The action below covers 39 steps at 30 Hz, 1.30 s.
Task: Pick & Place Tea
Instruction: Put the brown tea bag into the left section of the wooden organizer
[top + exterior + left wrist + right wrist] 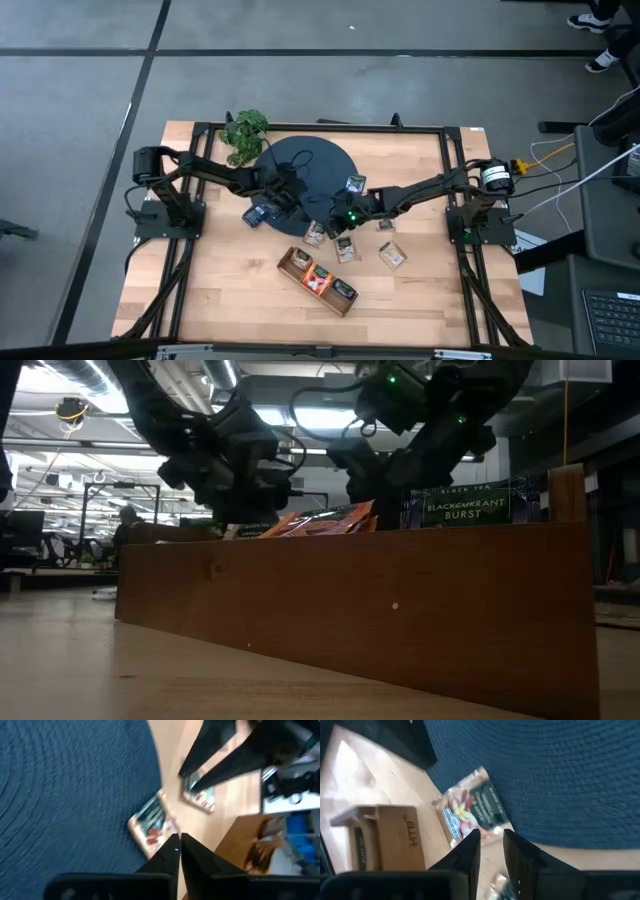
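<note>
Right gripper (487, 845) hovers at frame centre, jaws apart, empty, lined up over a sachet (470, 810) straddling the dark mat (560, 775) edge, likely for pickup. Left gripper (179, 851) pinched together, empty, mid-left on mat. Tray (318, 281) lower centre, partly filled.

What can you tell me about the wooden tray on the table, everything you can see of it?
The wooden tray is a long, narrow box of light brown wood with plain flat walls, lying flat on the table at a slant, near its front edge, in front of the dark round mat. Low partitions divide it into compartments. Tea sachets stand inside; an orange one and a dark one labelled blackcurrant rise above its wall in the low view. Neither gripper touches it.
</note>
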Each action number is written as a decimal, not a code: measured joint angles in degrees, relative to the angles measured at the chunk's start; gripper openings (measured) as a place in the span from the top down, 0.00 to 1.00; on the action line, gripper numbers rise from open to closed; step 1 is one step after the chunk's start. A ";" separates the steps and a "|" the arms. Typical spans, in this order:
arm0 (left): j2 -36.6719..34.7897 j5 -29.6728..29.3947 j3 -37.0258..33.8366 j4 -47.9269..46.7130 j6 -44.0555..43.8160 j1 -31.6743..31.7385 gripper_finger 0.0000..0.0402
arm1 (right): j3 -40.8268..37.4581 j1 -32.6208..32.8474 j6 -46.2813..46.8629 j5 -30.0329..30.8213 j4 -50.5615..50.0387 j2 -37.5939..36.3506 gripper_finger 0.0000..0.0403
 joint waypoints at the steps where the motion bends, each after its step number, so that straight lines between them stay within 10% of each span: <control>1: 0.01 -0.32 0.00 -0.92 1.00 -0.02 0.97 | -0.06 -0.05 -0.13 -0.05 -0.03 0.14 0.78; 16: 0.01 -3.55 0.07 -4.43 8.41 -2.88 0.97 | 2.32 0.24 -3.63 -2.75 2.92 5.38 0.98; 39: -0.05 -4.50 0.07 -6.65 3.90 -4.51 0.97 | 2.87 0.22 -3.05 -1.42 1.35 10.38 0.98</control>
